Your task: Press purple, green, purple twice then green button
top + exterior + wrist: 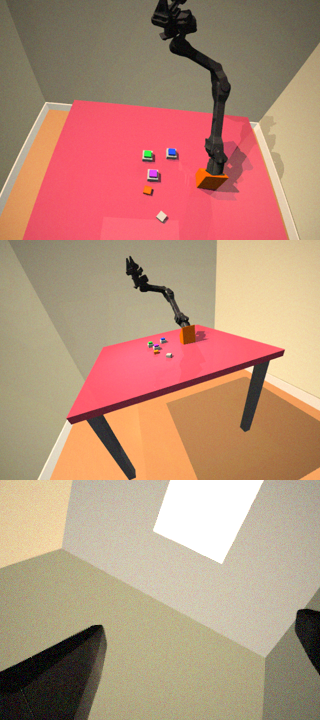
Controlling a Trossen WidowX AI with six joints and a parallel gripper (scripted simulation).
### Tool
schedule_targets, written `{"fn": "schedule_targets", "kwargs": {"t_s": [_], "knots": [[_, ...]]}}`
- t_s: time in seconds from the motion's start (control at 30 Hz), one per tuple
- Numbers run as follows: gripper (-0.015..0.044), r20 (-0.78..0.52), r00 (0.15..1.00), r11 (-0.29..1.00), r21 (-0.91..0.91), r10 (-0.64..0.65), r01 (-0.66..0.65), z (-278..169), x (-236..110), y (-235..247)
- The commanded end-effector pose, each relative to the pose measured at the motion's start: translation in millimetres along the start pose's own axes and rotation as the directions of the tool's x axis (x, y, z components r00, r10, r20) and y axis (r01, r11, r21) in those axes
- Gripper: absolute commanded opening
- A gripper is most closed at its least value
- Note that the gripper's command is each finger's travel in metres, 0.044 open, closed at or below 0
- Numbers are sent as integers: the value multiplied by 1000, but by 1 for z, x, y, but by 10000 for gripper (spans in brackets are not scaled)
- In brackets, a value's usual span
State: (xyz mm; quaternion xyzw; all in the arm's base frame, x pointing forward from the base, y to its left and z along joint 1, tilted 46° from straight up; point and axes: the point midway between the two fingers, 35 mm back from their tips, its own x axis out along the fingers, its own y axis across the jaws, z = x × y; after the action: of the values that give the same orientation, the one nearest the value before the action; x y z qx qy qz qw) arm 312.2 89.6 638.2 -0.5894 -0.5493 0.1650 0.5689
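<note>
Though small, purple button (153, 173) square-capped

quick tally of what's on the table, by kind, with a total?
Buttons: 3 (green button, blue button, purple button)
Small blocks: 2 (orange block, white block)
Arm bases: 1 (orange base)
Total: 6
</note>
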Motion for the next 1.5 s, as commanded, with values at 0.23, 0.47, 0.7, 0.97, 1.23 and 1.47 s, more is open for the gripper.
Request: {"fn": "schedule_targets", "kwargs": {"t_s": [0.23,0.47,0.7,0.97,1.23,1.47], "knots": [[400,-323,937,764,636,134,110,-76,-2,113],[400,-498,734,354,862,463,362,-101,-32,252],[400,-460,384,118,749,801,652,-71,-91,384],[400,-216,-169,256,483,962,837,19,-192,485],[400,6,-792,723,405,611,561,135,-318,487],[400,-28,-930,834,453,365,314,162,-353,458]]}}
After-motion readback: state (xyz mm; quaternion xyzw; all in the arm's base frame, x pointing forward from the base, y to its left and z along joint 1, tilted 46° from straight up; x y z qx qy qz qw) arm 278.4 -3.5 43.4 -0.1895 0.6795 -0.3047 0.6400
